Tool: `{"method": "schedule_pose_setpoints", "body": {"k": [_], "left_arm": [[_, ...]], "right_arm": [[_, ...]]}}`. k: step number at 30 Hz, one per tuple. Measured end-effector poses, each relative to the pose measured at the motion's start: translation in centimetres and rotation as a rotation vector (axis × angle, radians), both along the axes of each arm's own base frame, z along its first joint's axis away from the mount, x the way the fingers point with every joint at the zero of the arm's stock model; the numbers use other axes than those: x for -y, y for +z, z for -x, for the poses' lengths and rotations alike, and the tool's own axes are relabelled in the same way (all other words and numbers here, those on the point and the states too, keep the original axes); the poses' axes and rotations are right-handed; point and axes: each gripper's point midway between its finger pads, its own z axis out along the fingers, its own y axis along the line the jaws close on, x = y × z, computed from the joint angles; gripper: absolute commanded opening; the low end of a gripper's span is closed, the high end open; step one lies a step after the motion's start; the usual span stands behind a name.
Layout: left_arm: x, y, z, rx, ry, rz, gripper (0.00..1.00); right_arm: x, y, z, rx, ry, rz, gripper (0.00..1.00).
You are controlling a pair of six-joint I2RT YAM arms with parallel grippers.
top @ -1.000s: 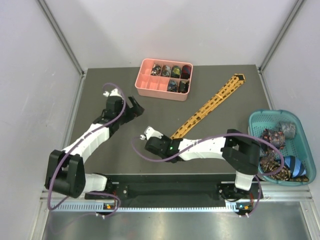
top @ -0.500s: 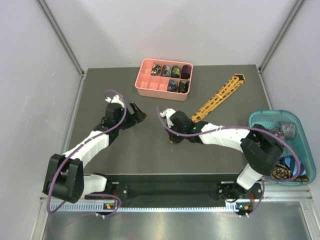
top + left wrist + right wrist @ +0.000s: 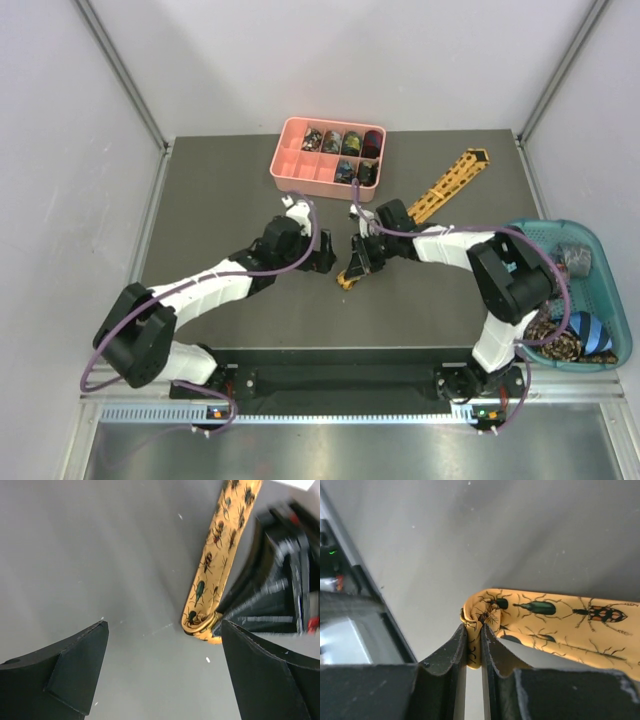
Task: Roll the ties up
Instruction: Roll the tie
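the right arm reaches forward and to its left, its forearm low over the dark table, and the right gripper points down at mid-table. its fingers are almost together, clamped on the narrow end of the golden-yellow tie, which is folded over on itself there into a small curl. the wrist view shows the beetle-printed fabric pinched in the slit between the two pads. from that grip the tie runs diagonally, flat on the table, toward the far right corner, and its far end lies to the right of the pink compartment tray, apart from it. the left arm stretches from its base at the near left toward the centre, and the left gripper sits just beside the right one, on its left. its fingers stand wide apart over bare table; the tie's curled tip lies ahead of the gap, nearer the finger at the right of that view, touching neither. rolled ties fill the tray's right compartments, and loose ties lie in the teal basket at the table's right edge.
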Motion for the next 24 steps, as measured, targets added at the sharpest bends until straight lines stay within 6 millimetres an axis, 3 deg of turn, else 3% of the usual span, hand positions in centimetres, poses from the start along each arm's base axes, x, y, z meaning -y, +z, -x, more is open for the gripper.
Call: {"method": "schedule_pose_setpoints", "body": {"k": [17,24], "left_arm": [[4.8,-4.3,3.1,0.044,-0.338,-0.200,0.97],[6.3,-5.9,2.2,0.019,-0.369,-0.239,0.97]], "right_arm": [[-0.1,-1.2,-2.3,-0.215,0.073,-0.156,0.00],[0.9,-2.4,-3.0,-0.275,0.062,-0.173,0.01]]}}
